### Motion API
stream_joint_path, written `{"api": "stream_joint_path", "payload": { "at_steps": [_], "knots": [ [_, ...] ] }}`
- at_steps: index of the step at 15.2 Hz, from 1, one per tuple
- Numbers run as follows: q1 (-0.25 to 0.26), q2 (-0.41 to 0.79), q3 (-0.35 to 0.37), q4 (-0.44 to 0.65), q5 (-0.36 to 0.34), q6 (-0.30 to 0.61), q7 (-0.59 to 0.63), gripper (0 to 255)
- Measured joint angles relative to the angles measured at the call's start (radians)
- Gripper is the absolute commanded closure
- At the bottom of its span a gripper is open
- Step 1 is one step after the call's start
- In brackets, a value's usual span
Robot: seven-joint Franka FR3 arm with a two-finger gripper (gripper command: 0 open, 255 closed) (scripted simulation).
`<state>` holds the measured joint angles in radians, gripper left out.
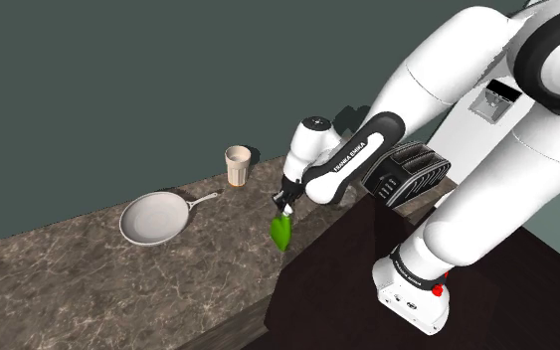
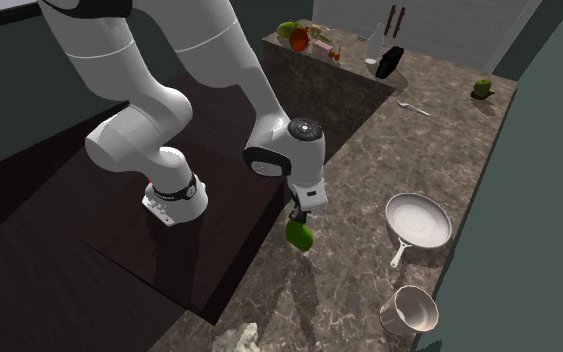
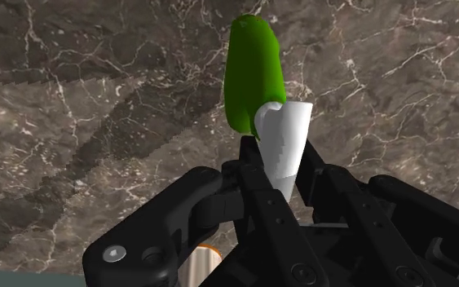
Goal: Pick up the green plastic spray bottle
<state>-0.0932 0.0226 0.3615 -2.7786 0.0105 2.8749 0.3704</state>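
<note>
Gripper (image 3: 280, 163) was clamped narrow on the white spray head of the green spray bottle (image 3: 254, 73), pointing down at the stone countertop (image 1: 69, 278). The bottle's green body hung directly below the hand, its long axis in line with the fingers and roughly upright, over the countertop's edge nearest the dark stand (image 1: 367, 288). It seemed to hang clear of the surface, so a lift would need only go straight up. Farther along the countertop lay a white frying pan (image 1: 153, 219), and a beige cup (image 1: 238, 165) stood near the back edge.
</note>
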Motion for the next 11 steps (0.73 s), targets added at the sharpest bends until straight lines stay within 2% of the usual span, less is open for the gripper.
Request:
{"api": "stream_joint_path", "payload": {
  "at_steps": [5,11],
  "knots": [
    [0.01,-0.094,0.007,-0.001,0.091,-0.088,-0.066,255],
    [0.03,-0.194,-0.001,0.008,0.146,-0.194,-0.101,255]
  ]
}}
